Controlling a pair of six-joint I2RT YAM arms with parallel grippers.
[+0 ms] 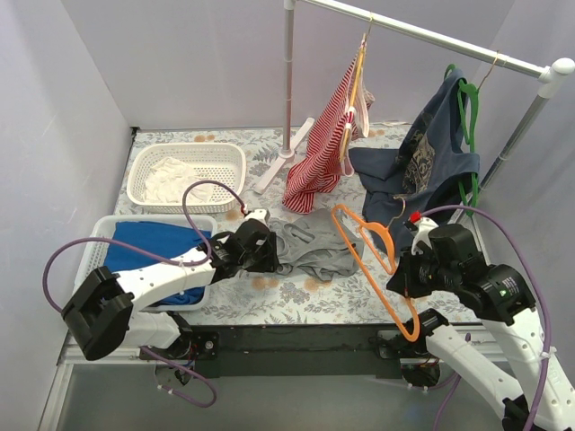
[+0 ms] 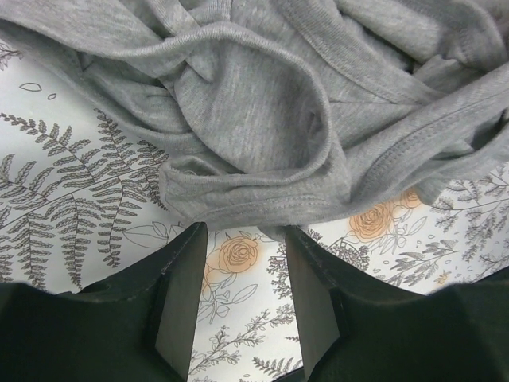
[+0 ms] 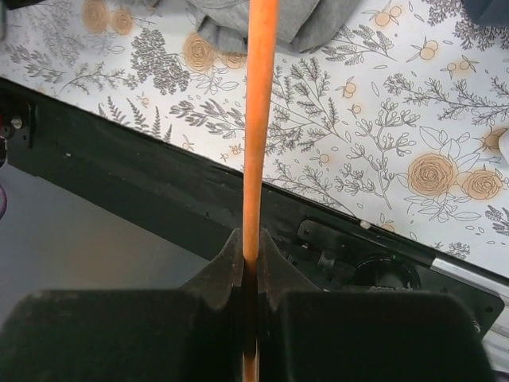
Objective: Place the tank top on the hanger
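Your tank top (image 1: pixel 316 254) lies crumpled in a grey heap on the floral table (image 1: pixel 296 301), about mid-width and closer to the near edge than the far wall. Your left gripper (image 2: pixel 242 232) is right at its hem, jaws partly open with nothing between them but printed roses, fingertips just short of the folded fabric. Over on the right, your right gripper (image 3: pixel 250 239) is clamped tight on the orange hanger (image 3: pixel 258 119), which it holds tilted in the air just beside the tank top, its lower end reaching out over the black strip at the table's near edge. There is bare cloth between the tank top and that edge. The only print in sight is on the navy shirt (image 1: pixel 422 166), too small to read. Count three hangers: the orange one, a green hanger (image 1: pixel 469 117) carrying the navy shirt, and a yellow hanger (image 1: pixel 357 90) carrying the striped top (image 1: pixel 314 166), both on one rail (image 1: pixel 431 36). Two containers sit left: a white basket (image 1: pixel 234 171) and a white bin (image 1: pixel 90 256).
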